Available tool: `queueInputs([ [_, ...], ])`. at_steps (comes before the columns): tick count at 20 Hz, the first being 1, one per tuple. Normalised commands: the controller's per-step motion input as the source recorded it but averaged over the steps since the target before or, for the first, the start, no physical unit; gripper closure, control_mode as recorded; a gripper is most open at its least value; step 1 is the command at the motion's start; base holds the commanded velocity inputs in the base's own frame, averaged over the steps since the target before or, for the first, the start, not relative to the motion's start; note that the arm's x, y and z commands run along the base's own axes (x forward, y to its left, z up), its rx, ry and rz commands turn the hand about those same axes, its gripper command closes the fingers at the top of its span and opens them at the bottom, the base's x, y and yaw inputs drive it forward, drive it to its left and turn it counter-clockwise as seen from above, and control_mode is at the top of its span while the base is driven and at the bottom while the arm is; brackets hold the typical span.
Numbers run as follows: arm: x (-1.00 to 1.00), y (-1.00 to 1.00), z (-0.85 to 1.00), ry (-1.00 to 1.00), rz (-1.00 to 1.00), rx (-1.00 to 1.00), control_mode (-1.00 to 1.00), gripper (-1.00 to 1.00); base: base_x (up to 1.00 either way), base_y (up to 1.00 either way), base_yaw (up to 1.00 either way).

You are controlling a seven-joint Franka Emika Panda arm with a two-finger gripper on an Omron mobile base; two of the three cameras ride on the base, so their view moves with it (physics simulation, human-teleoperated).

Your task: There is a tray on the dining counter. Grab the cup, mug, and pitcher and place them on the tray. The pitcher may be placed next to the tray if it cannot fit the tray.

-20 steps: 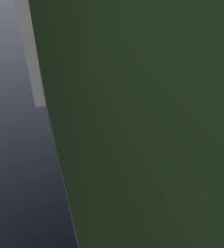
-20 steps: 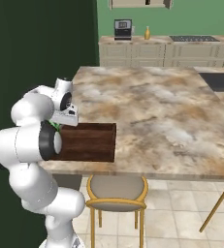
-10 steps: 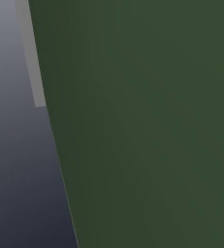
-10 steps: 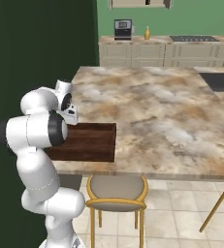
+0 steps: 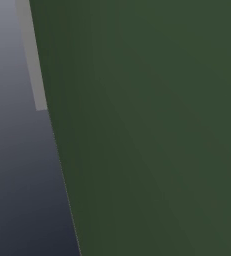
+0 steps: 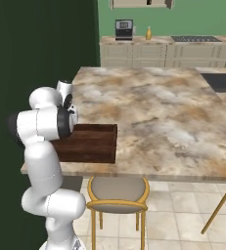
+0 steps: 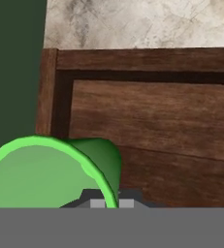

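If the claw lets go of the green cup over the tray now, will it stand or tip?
The cup is probably rigid and light: its thin rim keeps a clean round shape where the claw pinches it. Tapered and open-mouthed, it would likely roll in an arc if it fell over. It hangs near the tray's corner rim, so it might catch there and tip.

The big beige-brown marbled stone dining counter (image 6: pixel 163 112) carries a flat, dark brown wooden tray (image 6: pixel 92 144) with low rims. The tray lies at the counter's near left corner, close to the front edge. From the hand view, the tray (image 7: pixel 152 121) touches the stone top (image 7: pixel 133 22).
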Motion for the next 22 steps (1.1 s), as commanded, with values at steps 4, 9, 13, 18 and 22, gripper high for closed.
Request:
queueInputs([
  [4,0.33,0.13,-0.16,0.00,0.00,0.00,-1.00,1.00,0.00,0.00,0.00],
  [9,0.27,0.08,-0.13,0.00,0.00,0.00,-1.00,1.00,0.00,0.00,0.00],
  [13,0.14,0.04,-0.12,0.00,0.00,0.00,-1.00,1.00,0.00,0.00,0.00],
  [18,0.06,0.02,-0.15,0.00,0.00,0.00,-1.00,1.00,0.00,0.00,0.00],
  [22,0.00,0.00,-0.05,0.00,0.00,0.00,-1.00,1.00,0.00,0.00,0.00],
])
